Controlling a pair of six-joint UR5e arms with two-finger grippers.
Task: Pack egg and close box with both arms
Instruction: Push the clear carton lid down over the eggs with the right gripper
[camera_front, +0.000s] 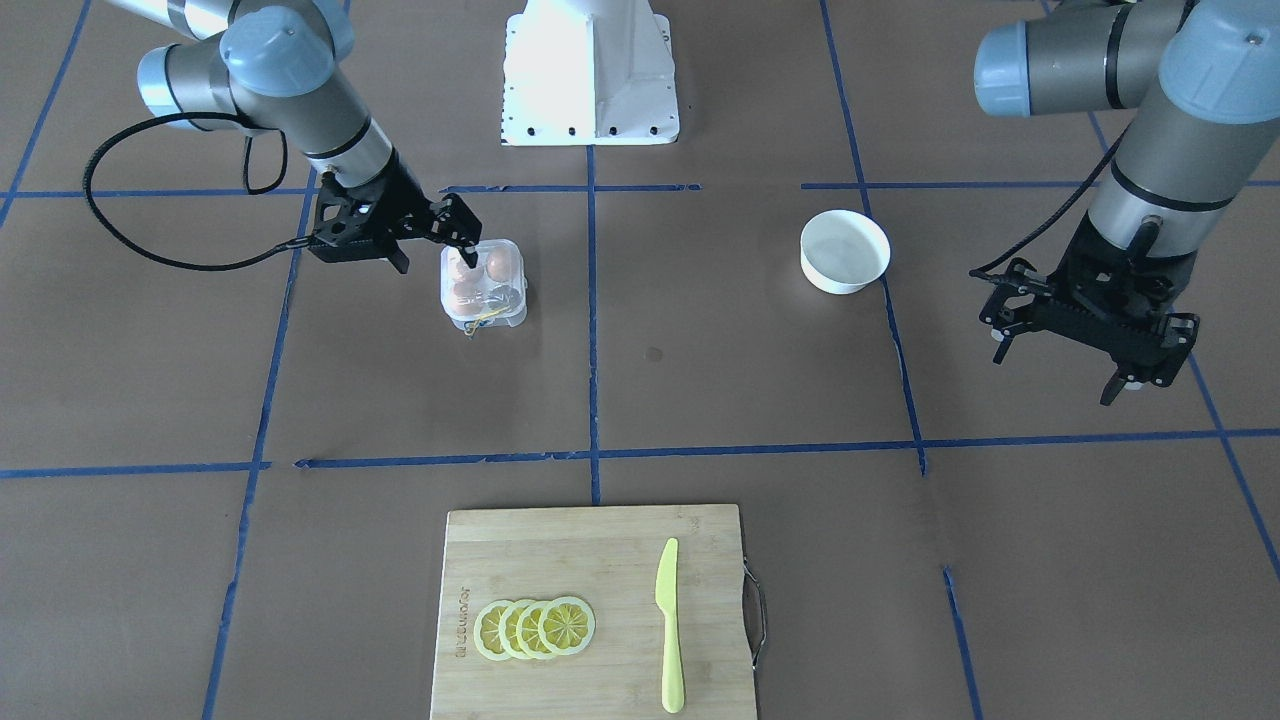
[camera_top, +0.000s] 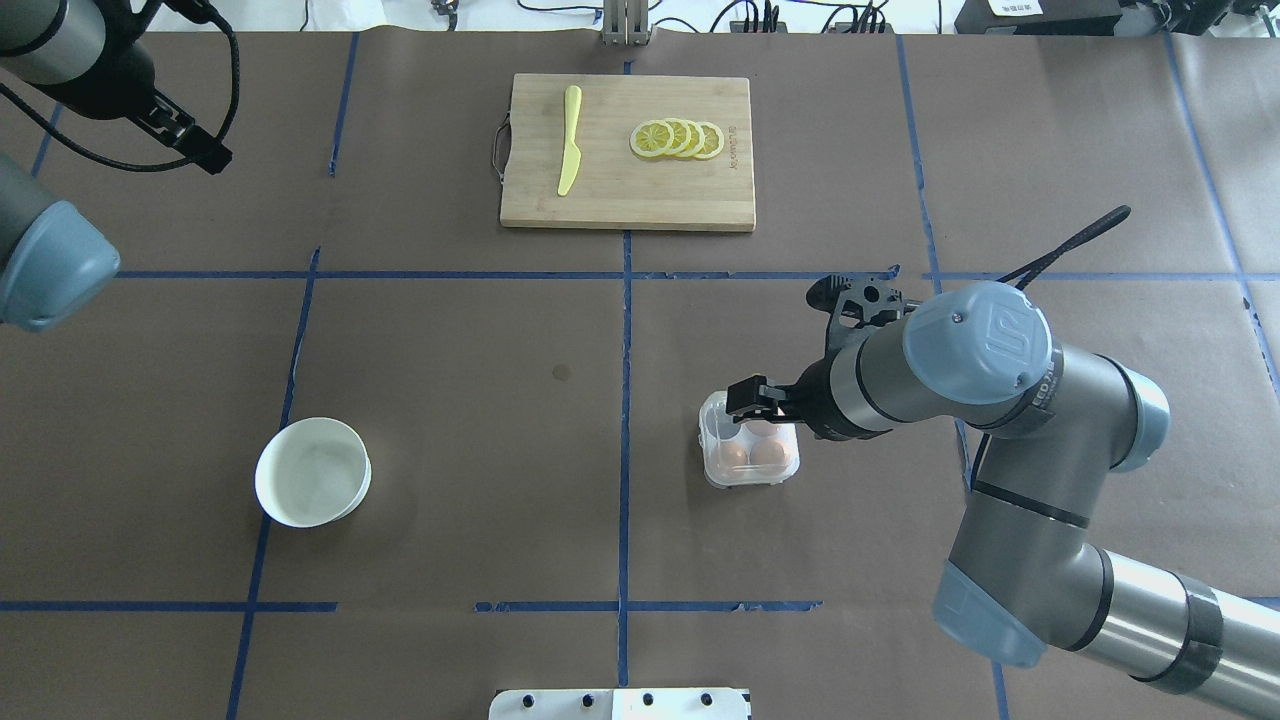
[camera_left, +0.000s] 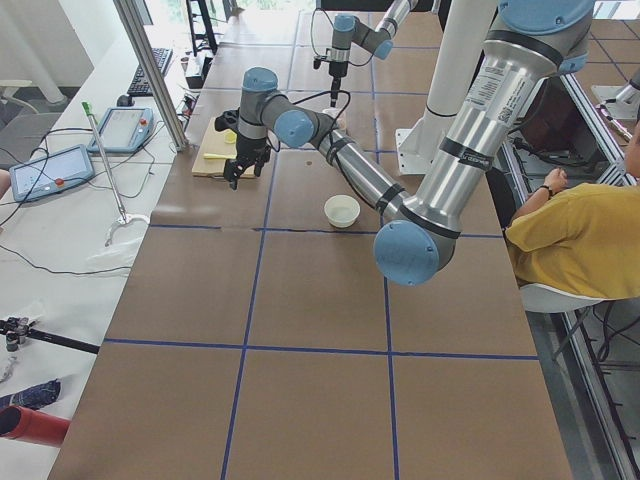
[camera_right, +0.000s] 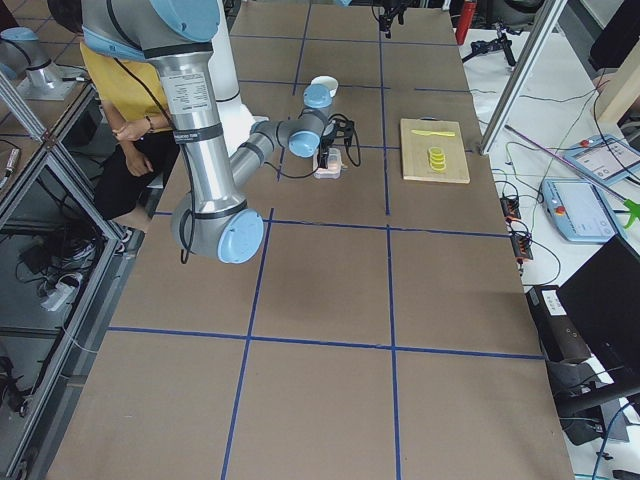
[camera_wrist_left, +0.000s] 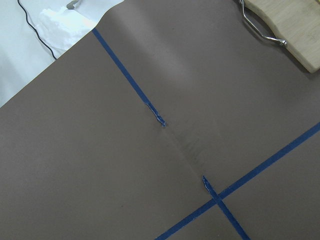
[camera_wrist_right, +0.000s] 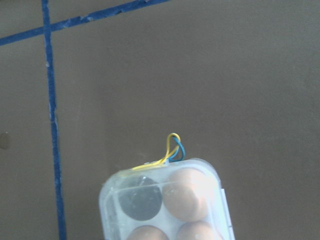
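Observation:
The clear egg carton (camera_front: 484, 285) sits on the brown table, also in the overhead view (camera_top: 750, 450) and the right wrist view (camera_wrist_right: 165, 205). Its lid appears to lie down over the cells. Three tan eggs (camera_wrist_right: 187, 192) show through it, and one cell is empty and dark. A yellow and blue string (camera_wrist_right: 172, 147) sticks out at its edge. My right gripper (camera_front: 435, 252) is open right at the carton, with one fingertip (camera_front: 466, 250) above its top. My left gripper (camera_front: 1055, 375) is open and empty, hanging far from the carton.
An empty white bowl (camera_front: 830, 280) stands between the arms, also in the overhead view (camera_top: 262, 480). A wooden cutting board (camera_front: 600, 560) with lemon slices (camera_front: 535, 628) and a yellow knife (camera_front: 669, 625) lies at the operators' edge. The white pedestal (camera_front: 592, 70) stands at the robot's base.

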